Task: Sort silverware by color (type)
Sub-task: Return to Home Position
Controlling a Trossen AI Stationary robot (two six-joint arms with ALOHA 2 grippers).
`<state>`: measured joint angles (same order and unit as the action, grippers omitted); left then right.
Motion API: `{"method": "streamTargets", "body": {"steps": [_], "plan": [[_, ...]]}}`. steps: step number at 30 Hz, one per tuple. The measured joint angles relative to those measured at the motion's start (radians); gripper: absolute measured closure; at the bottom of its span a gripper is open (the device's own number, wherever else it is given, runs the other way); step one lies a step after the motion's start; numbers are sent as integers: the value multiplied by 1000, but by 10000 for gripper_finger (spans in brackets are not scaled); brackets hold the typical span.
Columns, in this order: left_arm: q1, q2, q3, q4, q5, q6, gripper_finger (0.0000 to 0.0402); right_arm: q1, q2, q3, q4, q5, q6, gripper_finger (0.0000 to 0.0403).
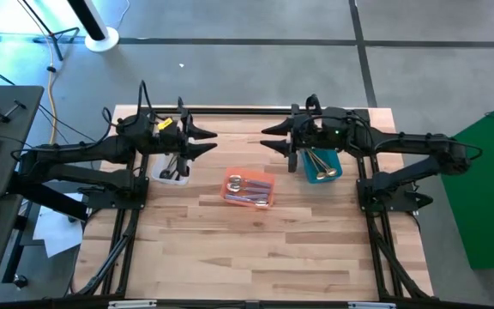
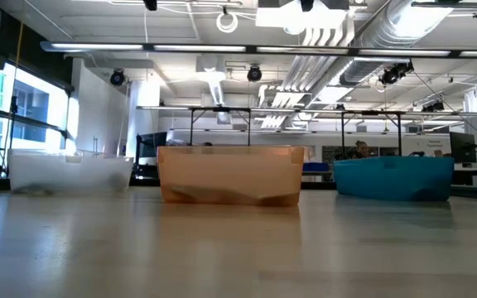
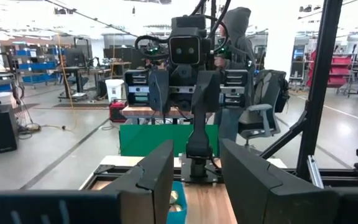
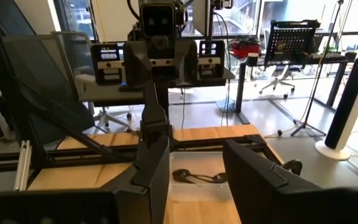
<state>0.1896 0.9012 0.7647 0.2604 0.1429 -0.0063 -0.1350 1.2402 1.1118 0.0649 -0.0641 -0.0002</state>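
The silverware lies in three bins along the table's far half. Black spoons [image 1: 175, 165] are in the clear bin [image 1: 171, 176], silver spoons with purple handles [image 1: 245, 189] in the orange bin [image 1: 264, 183], and gold spoons [image 1: 319, 163] in the teal bin [image 1: 333, 163]. My left gripper [image 1: 213, 141] hovers open above the table beside the clear bin, pointing level toward the right arm. My right gripper [image 1: 264, 137] hovers open above the table beside the teal bin, pointing nearly level toward the left arm. Nothing is between either pair of fingers [image 3: 157, 180] [image 4: 154, 180]. The black spoons [image 4: 197, 177] show past the right fingers.
Bare wood table [image 1: 256, 249] stretches from the bins to the near edge. In the low view the clear bin [image 2: 69, 174], orange bin [image 2: 230, 174] and teal bin [image 2: 394, 178] stand in a row. A person in a hooded top [image 3: 235, 37] stands beyond the table's right side.
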Motion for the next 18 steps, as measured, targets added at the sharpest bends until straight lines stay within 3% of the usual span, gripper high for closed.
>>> {"method": "streamTargets", "body": {"steps": [18], "plan": [[0,0,0,-1,-1,11,282,-1,0,0,6,-1,-5,279]]}}
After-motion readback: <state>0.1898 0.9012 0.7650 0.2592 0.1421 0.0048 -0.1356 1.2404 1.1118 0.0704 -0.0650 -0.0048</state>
